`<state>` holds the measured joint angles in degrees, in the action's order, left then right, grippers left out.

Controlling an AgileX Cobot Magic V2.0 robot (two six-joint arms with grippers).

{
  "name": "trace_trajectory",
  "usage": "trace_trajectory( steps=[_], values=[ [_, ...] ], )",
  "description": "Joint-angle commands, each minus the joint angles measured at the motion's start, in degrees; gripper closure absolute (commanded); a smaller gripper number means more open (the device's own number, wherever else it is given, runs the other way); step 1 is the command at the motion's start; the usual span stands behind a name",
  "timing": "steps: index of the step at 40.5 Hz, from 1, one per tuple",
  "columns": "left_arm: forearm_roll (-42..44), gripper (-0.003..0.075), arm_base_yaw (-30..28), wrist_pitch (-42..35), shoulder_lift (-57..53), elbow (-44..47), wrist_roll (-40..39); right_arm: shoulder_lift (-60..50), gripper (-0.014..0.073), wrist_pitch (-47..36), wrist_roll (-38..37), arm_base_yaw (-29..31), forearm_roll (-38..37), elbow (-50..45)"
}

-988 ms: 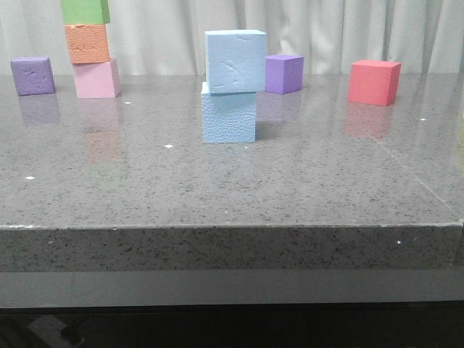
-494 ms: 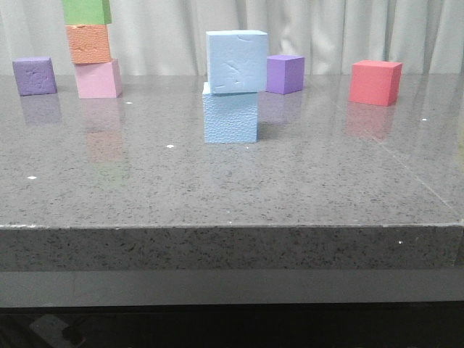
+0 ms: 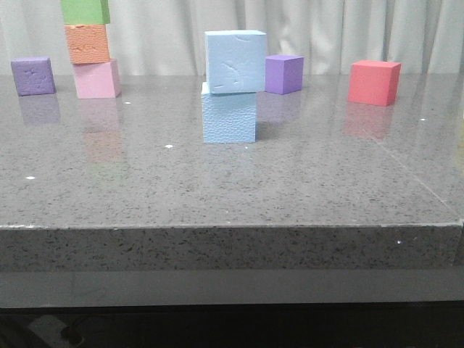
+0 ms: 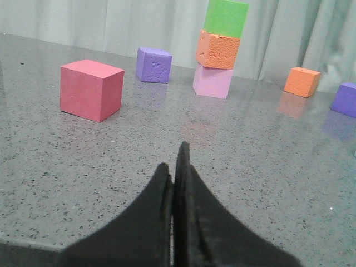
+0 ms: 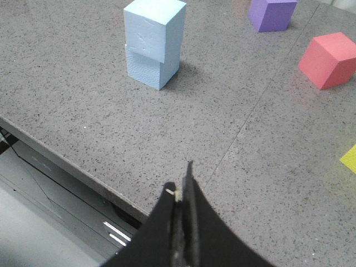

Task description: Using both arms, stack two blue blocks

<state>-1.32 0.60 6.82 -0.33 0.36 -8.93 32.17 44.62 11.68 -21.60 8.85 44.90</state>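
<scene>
Two pale blue blocks stand stacked at the table's middle: the upper blue block point(image 3: 235, 61) rests on the lower blue block point(image 3: 229, 117), slightly offset and turned. The stack also shows in the right wrist view, upper block point(image 5: 154, 28) on lower block point(image 5: 149, 69). No arm shows in the front view. My left gripper point(image 4: 174, 161) is shut and empty, low over bare table. My right gripper point(image 5: 182, 186) is shut and empty above the table's front edge, well away from the stack.
A tower of pink point(image 3: 96, 79), orange point(image 3: 87, 43) and green point(image 3: 85, 11) cubes stands at the back left, with a purple cube point(image 3: 32, 76) beside it. Another purple cube point(image 3: 283, 73) sits behind the stack. A red cube point(image 3: 373, 82) is at the right. A curtain hangs behind.
The scene shifts very slightly sideways between frames; the blocks stay stacked and nothing is taken or let go.
</scene>
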Motion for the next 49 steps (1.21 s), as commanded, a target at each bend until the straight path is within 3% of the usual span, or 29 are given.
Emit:
trace_trajectory(
  steps=[1, 13, 26, 49],
  values=[
    [-0.3, 0.0741, 0.2, -5.0, 0.0, 0.1, 0.1, 0.1, 0.0711, -4.0, 0.3, 0.4, 0.3, 1.3],
    [-0.2, 0.0741, 0.2, -5.5, -1.2, 0.1, 6.3, 0.1, 0.0711, -3.9, 0.3, 0.4, 0.3, 1.3],
    [-0.4, 0.0741, 0.2, -10.7, -1.2, 0.1, 6.3, 0.1, 0.0711, -3.9, 0.3, 0.4, 0.3, 1.3],
    [-0.5, 0.0741, 2.8, -10.9, -1.2, 0.1, 6.3, 0.1, 0.0711, -3.9, 0.3, 0.4, 0.3, 1.3]
  ],
)
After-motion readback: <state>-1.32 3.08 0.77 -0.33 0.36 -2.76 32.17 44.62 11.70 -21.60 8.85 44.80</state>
